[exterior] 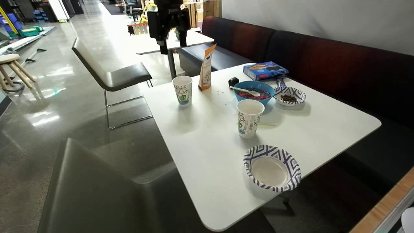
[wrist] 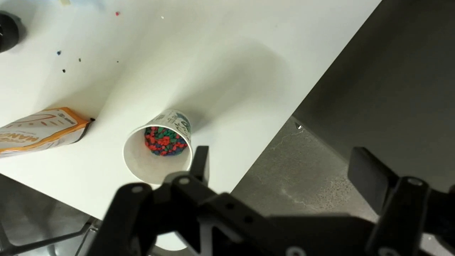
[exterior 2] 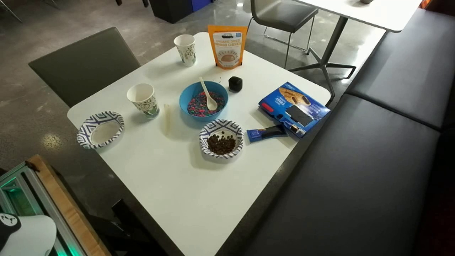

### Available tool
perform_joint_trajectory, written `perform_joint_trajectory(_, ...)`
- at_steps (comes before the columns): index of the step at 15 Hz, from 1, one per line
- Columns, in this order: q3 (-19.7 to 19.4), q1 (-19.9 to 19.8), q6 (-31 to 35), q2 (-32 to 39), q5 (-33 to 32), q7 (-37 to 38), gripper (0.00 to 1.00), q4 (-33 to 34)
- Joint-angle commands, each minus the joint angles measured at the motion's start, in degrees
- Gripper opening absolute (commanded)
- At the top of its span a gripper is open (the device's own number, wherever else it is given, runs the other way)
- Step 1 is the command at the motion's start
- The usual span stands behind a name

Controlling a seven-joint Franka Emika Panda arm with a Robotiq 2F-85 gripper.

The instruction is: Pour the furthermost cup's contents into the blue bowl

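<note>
One nearer cup (exterior: 248,124) stands before the blue bowl (exterior: 254,84), whose wide mouth, holding coloured bits (exterior 2: 195,106) and a spoon (exterior: 255,93), presumably suits it for receiving. Beyond, near the far end of the table (exterior: 207,139), the furthermost cup (exterior: 183,94) stands upright, likely so its colourful gravel (wrist: 165,140) cannot spill. Gripper (exterior: 173,47) hangs higher, fingers (wrist: 201,163) apart, nothing between: probably pre-grasp.

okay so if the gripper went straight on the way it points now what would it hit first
The gripper would probably meet the table near its edge; depth is unclear, so the finger nearest the far cup might clip that first. Past the edge lies floor.
</note>
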Motion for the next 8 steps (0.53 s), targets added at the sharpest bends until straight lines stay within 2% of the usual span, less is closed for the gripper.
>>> perform_joint_trajectory(1, -1.6, 0.9, 0.9, 8.8, 1.4, 4.5, 1.0, 10.1)
perform_joint_trajectory(8, -4.7, 1.2, 7.9, 17.3, 2.3, 12.6, 1.0, 16.5)
